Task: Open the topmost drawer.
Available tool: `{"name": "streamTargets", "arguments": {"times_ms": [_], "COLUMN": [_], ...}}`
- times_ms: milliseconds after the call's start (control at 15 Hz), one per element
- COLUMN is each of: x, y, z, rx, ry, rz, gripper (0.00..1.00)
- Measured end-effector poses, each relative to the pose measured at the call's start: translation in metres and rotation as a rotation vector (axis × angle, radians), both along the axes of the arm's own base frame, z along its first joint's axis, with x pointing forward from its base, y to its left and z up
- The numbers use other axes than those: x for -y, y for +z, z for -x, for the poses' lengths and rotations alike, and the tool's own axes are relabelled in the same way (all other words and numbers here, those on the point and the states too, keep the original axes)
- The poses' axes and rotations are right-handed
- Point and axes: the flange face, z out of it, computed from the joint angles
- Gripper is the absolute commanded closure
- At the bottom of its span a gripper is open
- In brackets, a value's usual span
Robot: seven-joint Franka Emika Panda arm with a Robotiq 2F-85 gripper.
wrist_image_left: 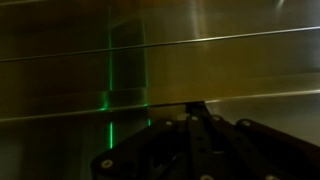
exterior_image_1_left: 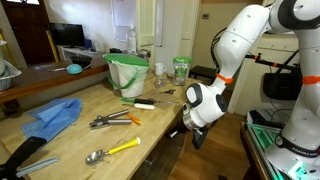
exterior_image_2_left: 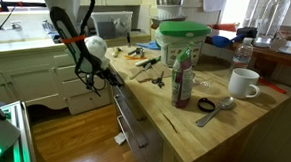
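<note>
While the tool (exterior_image_1_left: 196,133) hung at the edge of the counter (exterior_image_1_left: 70,140), close against the dark front of the topmost drawer (wrist_image_left: 160,70), it was pressed together.

Kitchen, butcher-block countertop (exterior_image_1_left: 70,140) across lower left, white panelled door (exterior_image_1_left: 148,25) upper centre, dark screen (exterior_image_1_left: 68,35) upper left, white base cabinets (exterior_image_2_left: 25,77) at left, reddish hardwood floor (exterior_image_2_left: 63,135) lower left, daylit room
</note>
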Motion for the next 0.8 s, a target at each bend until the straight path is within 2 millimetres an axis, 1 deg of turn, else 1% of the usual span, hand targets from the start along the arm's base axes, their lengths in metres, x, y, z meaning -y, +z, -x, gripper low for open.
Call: {"name": "streamTargets", "arguments": {"times_ms": [400, 800], "x": [0.007, 0.010], "y": [0.008, 0.013], "z": [-0.003, 0.007], "rx": [-0.080, -0.160], "ry": [-0.057, -0.067], "rz": [-0.106, -0.169], "gripper": [1.00, 1.00]}}
